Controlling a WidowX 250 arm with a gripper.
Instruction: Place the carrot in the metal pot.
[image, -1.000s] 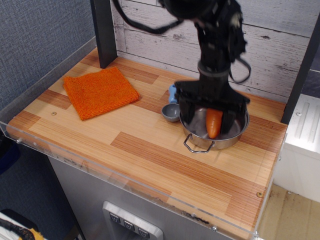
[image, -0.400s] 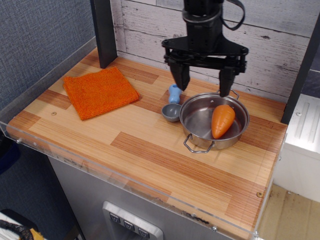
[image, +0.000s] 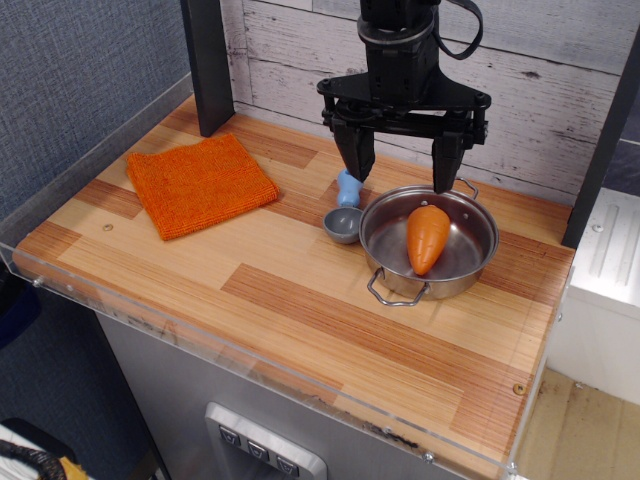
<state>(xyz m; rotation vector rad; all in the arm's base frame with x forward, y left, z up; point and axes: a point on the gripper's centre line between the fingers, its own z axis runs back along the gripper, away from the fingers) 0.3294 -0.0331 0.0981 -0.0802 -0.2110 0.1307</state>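
Currently the claw (image: 399, 162) hangs above the back of the metal pot (image: 474, 265), jaws spread wide and holding nothing. Two dark fingers (image: 444, 160) point straight down, one over the pot's back rim, the other further left over the scoop.

Directly below and slightly in front of the claw, the carrot (image: 427, 237) lies inside the pot. Rounded top faces the back, narrow tip faces the front. It rests on the pot floor, clear of both fingers.

Pot sits on the wooden desk (image: 290, 300). One wire loop handle juts out at the front, on the side away from the claw; a second shows at the back rim, just beside the right-hand finger.

Below the left-hand finger: a small grey-blue scoop (image: 342, 223) with a blue handle, bowl touching or nearly touching the pot's left wall; cannot tell which.

Well off to the left of the claw, a flat orange cloth (image: 200, 183) lies on the desk, apart from everything else.
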